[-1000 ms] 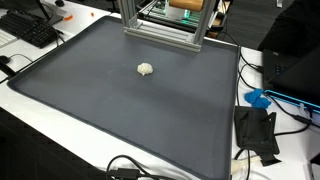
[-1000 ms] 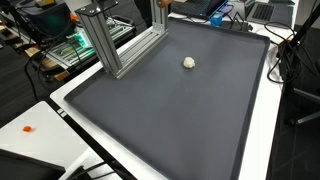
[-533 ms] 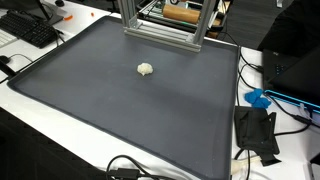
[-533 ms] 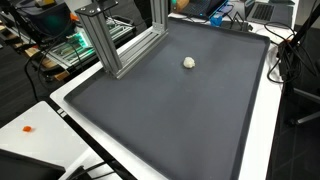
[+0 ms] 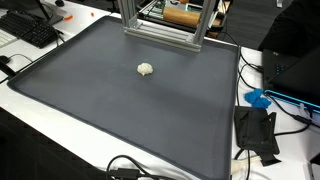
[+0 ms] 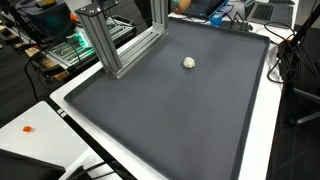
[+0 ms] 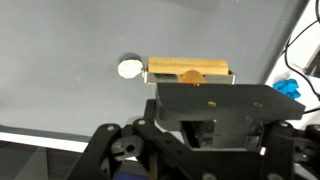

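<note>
In the wrist view my gripper fills the lower part of the picture as a dark body with black linkages. Its fingertips do not show clearly, so I cannot tell how the jaws stand. It hangs high above a dark grey mat. A small white crumpled lump lies on the mat, and it shows in both exterior views. Next to it in the wrist view, a wooden roller sits in a metal bracket. The gripper holds the roller in its bracket, and neither exterior view shows the gripper.
An aluminium frame stands at the mat's back edge. A keyboard lies off one corner. A blue object, black gear and cables lie beside the mat.
In an exterior view the tan shape behind the frame has dropped lower in the picture. The white lump and the mat have not moved.
</note>
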### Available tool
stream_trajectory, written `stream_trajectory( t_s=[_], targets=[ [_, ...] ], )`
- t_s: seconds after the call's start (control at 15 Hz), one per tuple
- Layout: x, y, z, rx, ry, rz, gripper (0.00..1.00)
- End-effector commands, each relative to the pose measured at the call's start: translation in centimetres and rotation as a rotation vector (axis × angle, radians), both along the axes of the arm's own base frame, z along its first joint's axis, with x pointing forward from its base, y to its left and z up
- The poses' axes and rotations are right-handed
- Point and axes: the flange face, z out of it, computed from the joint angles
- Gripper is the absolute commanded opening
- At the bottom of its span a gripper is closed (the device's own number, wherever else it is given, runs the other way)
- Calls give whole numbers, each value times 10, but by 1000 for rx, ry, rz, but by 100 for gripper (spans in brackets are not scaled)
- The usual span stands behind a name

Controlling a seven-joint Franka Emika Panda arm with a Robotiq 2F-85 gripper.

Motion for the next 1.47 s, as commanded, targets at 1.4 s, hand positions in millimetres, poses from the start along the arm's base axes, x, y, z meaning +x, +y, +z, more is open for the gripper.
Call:
stream_trajectory(
  t_s=[1.4],
  targets=[
    [118,-72,-127,81,128,-566,56]
  ],
)
